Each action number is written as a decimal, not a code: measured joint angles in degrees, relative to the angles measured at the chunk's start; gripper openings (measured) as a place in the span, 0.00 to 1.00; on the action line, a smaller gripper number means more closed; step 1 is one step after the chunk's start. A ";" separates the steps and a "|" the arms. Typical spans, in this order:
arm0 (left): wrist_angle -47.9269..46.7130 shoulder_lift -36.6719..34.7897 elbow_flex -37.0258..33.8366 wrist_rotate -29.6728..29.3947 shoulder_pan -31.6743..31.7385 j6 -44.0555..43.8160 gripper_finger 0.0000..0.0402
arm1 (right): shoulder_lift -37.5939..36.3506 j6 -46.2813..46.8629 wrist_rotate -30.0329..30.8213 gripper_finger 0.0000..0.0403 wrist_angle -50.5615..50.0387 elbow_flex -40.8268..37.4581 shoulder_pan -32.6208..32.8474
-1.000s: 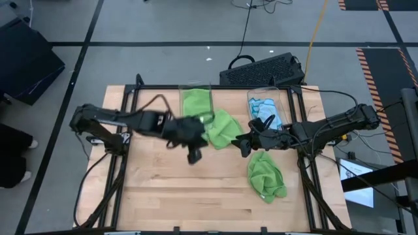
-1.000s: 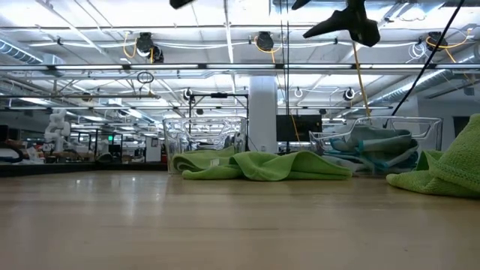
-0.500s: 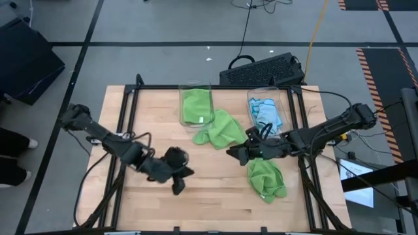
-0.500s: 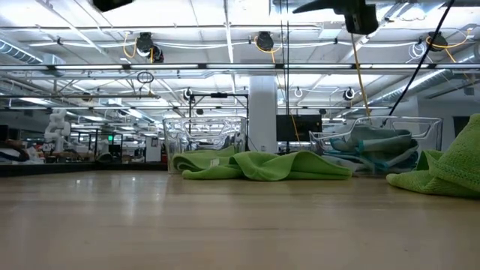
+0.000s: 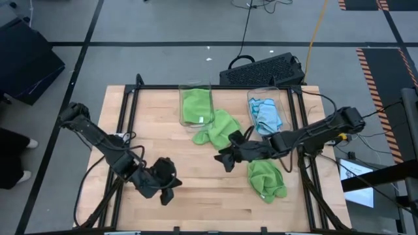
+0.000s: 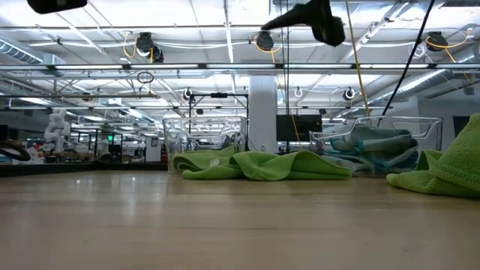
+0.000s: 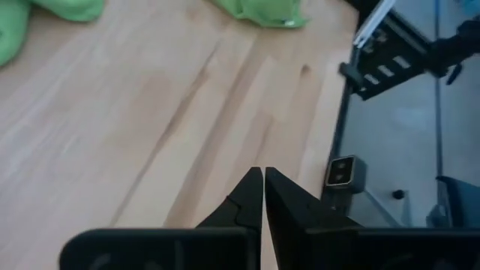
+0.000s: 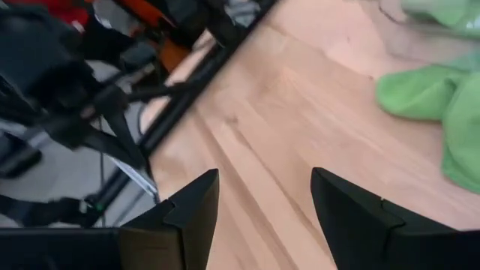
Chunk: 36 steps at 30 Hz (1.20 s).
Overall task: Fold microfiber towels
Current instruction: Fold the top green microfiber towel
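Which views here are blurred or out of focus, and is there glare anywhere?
Left wrist view: wooden tabletop and lime green microfiber towels soft, shut left gripper fairly crisp. Right wrist view: blurred throughout, open right gripper included. Low view: bright ceiling lights glare; near tabletop blurry. High view: evenly lit, sharp.

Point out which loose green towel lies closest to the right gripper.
The spread lime towel by the two bins; the right gripper hovers at its near edge. The crumpled green towel lies farther toward the table's right front.
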 joint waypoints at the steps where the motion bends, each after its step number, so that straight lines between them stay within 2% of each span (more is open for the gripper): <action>1: -0.62 0.02 0.02 0.00 0.12 -0.54 0.04 | 0.40 -0.28 -1.27 0.50 -0.41 0.00 -0.42; 8: -4.78 0.02 0.01 -0.29 1.74 3.37 0.05 | 0.22 -5.24 -5.92 0.51 -11.61 0.00 -1.44; 14: -5.35 0.02 0.02 -0.26 3.73 10.94 0.05 | 0.19 -19.82 -6.02 0.54 -13.79 -0.11 -2.91; 20: -5.60 0.02 0.02 -0.24 6.35 10.13 0.05 | 0.40 -29.91 -6.40 0.59 -15.44 -1.54 -6.97; 25: -5.83 0.02 0.02 -0.23 7.79 9.73 0.05 | 0.38 -38.15 -11.62 0.60 -13.25 -4.79 -11.20; 32: -6.27 0.03 0.02 -0.34 9.97 9.55 0.05 | 0.36 -47.26 -20.44 0.55 -5.06 -11.61 -17.06; 36: -6.27 0.04 0.02 -0.34 11.09 8.12 0.05 | 0.53 -53.11 -21.10 0.54 0.76 -15.26 -18.93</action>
